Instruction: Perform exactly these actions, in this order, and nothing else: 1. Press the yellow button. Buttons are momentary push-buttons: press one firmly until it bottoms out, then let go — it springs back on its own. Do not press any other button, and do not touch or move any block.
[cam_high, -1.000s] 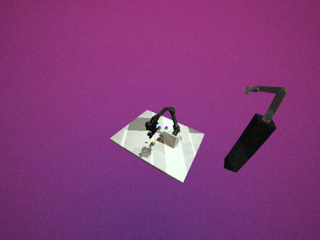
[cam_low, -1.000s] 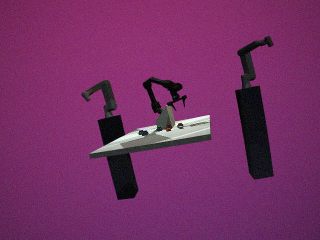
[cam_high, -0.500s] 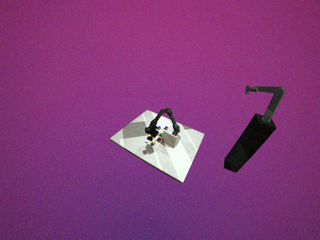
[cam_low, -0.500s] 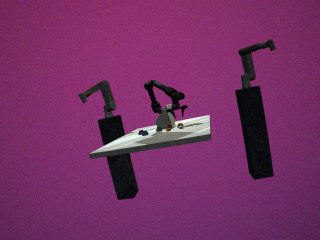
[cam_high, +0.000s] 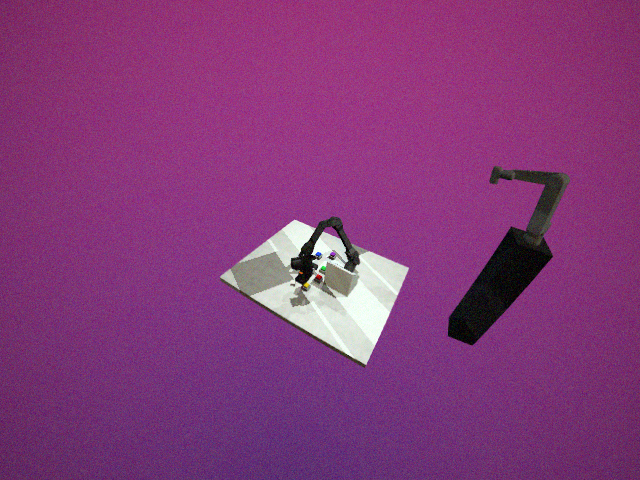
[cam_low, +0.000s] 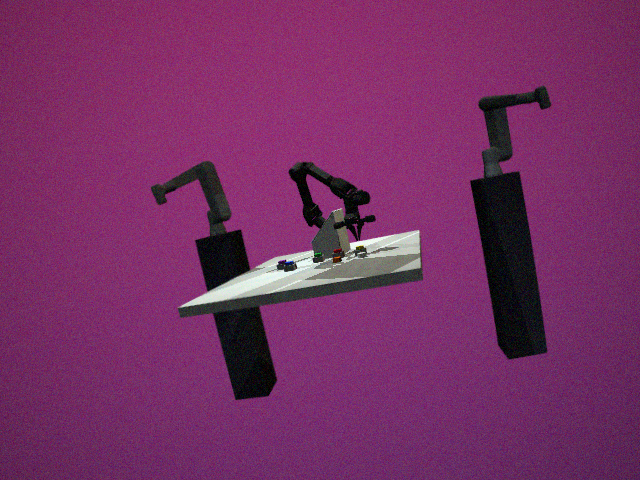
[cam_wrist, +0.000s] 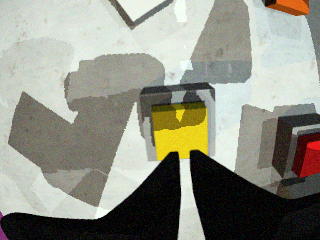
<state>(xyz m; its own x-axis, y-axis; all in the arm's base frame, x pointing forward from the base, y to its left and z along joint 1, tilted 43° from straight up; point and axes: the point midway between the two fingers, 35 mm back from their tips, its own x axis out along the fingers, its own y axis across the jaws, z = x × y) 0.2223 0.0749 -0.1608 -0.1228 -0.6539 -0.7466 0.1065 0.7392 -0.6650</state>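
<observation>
The yellow button (cam_high: 306, 285) (cam_low: 360, 247) (cam_wrist: 180, 137) sits on its grey base on the table; its cap stands up and part of it is in shadow. My gripper (cam_low: 358, 239) (cam_wrist: 184, 159) is shut and empty, with only a narrow slit between the fingers. It points down, and in the exterior view its tips are a little above the yellow button, apart from it. In the wrist view the tips overlap the near edge of the yellow cap. In the top view the tips are too small and dark to tell apart.
Close by are the red button (cam_high: 318, 277) (cam_low: 337, 251) (cam_wrist: 311, 160), an orange block (cam_low: 337, 259) (cam_wrist: 290, 6) and a white block (cam_wrist: 142, 7). A green button (cam_high: 323, 268) (cam_low: 317, 255), blue button (cam_high: 318, 255) and purple button (cam_high: 332, 254) stand farther off. A pale panel (cam_high: 340, 279) (cam_low: 330, 237) stands near the arm's base.
</observation>
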